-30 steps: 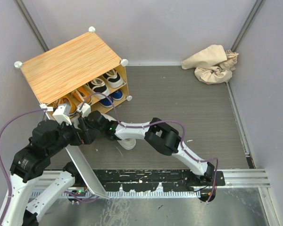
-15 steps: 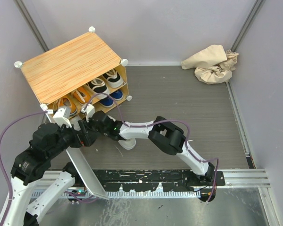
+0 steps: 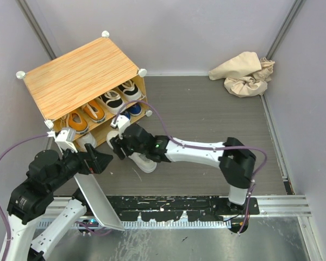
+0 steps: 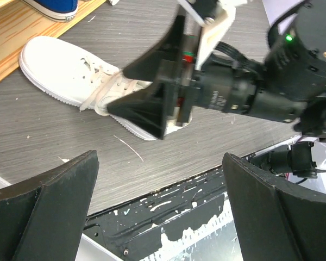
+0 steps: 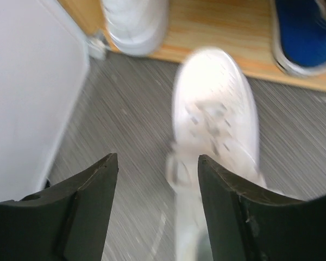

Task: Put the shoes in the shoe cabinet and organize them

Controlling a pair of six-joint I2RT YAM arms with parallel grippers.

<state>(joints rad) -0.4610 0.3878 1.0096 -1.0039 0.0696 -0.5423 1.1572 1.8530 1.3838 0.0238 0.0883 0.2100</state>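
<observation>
Sneaker, white (image 5: 214, 109), lies on bench (image 3: 206, 109) just before shoe cabinet (image 3: 79, 76) lower shelf. Right gripper (image 5: 157, 159) jaws spread, empty, above it; left gripper (image 4: 160, 157) jaws wide, empty. Probably light, soft upper, stiffer sole; best pinched across midfoot.

No legible text, brand marks, labels or numbers on anything in any of the three views.
</observation>
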